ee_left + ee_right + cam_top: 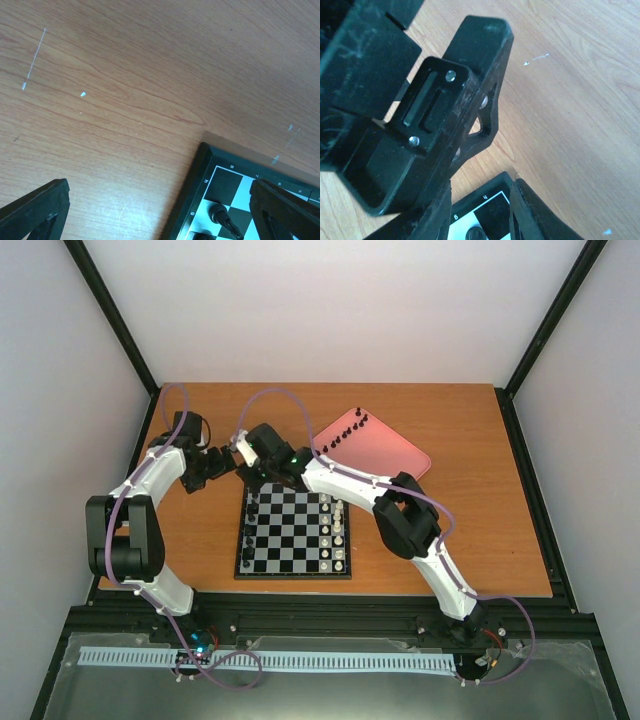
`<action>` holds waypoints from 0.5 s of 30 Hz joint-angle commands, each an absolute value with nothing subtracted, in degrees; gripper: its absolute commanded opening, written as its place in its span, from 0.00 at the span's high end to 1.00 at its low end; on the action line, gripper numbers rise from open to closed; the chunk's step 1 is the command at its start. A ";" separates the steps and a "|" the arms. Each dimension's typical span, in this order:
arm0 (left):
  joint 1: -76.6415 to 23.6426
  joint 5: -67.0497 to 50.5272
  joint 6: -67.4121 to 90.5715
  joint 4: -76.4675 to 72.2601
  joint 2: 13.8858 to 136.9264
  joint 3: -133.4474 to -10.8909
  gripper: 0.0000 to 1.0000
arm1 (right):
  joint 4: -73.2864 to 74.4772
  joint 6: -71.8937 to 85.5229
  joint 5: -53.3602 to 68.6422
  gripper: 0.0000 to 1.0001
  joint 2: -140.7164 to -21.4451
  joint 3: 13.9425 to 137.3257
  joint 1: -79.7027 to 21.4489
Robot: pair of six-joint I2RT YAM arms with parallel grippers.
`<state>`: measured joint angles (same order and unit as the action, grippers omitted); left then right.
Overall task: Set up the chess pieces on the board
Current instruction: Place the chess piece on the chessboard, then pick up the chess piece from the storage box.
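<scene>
Black pieces (220, 215) on the board (290, 572) could topple if the parted right pincer (482, 197) or wide-open left pincer (159, 185) brushes them.

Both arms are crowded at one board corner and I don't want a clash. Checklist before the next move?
1. Left gripper jaws wide open, empty: ok.
2. Right gripper jaws parted above the corner of the small black-and-grey checkered chessboard: ok.
3. Arm clearance: not ok; the left gripper's body fills the right wrist view.
4. Tiny black chess piece near that corner standing upright: cannot tell.
5. All black pieces on the board: not ok; a row of black pieces waits on the pink rounded tray.
</scene>
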<state>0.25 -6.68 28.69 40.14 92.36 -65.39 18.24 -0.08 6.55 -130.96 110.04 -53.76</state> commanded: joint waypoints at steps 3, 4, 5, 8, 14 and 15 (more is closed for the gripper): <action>0.07 -7.09 28.41 40.69 90.70 -67.26 0.00 | 23.42 1.13 2.57 0.60 -126.45 112.70 -52.41; 0.05 -7.14 28.47 40.83 90.77 -67.50 0.00 | 23.77 2.25 2.06 0.58 -125.80 112.26 -51.55; 0.01 -7.28 28.52 40.97 90.85 -67.78 0.00 | 24.16 3.19 1.78 0.57 -125.11 111.81 -50.40; 0.01 -7.17 28.39 41.36 91.03 -68.73 0.00 | 24.13 5.46 1.83 0.55 -123.12 110.08 -46.49; 0.07 -6.56 27.97 42.34 90.72 -69.81 0.00 | 29.34 7.97 -0.35 0.49 -126.23 115.99 -37.15; 0.05 -6.73 27.96 42.48 90.66 -69.87 0.00 | 30.84 8.34 -1.66 0.45 -127.65 118.12 -35.84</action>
